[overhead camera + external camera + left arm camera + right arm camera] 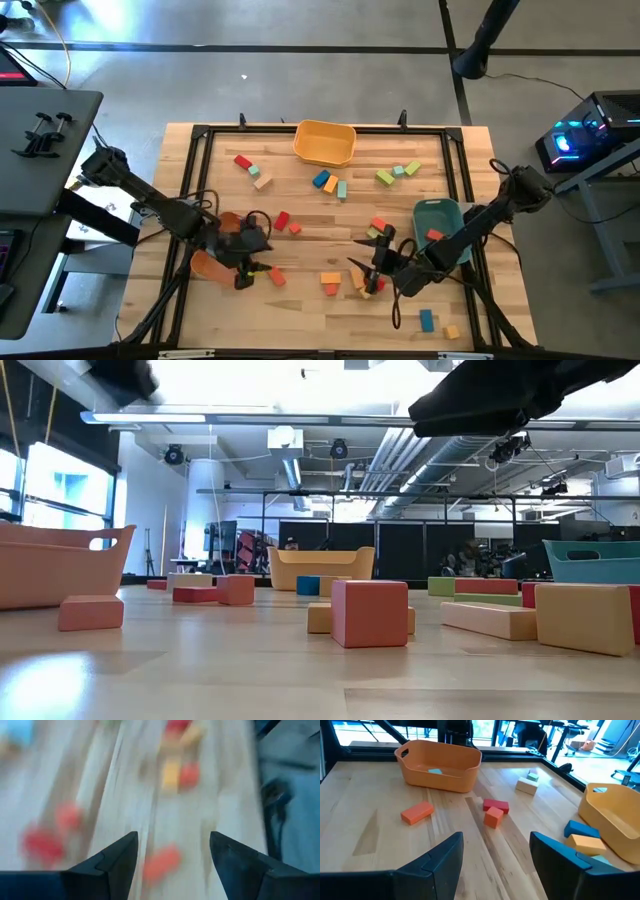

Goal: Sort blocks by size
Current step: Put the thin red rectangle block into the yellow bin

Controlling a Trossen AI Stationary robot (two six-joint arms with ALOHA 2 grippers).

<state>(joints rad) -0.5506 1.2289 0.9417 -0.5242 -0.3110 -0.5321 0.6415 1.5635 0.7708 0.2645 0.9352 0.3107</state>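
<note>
Both end effectors hang well above the worktop (pixel 300 300), fingers wide and holding nothing. Left end effector (pixel 243 275) is at 8 o'clock, by the orange bin (pixel 205 265). Right end effector (pixel 372 268) is at 5 o'clock, over some blocks (pixel 330 282). More blocks lie scattered toward the yellow bin (pixel 325 143) at 12 o'clock.

The left gripper (pixel 243 272) hangs at the near-left of the light wooden slatted table (pixel 300 300), its two dark fingers (pixel 117 862) spread apart. The right gripper (pixel 368 275) hangs at the table's near-right, its fingers (pixel 442 860) also parted, both arms reaching inward.
</note>
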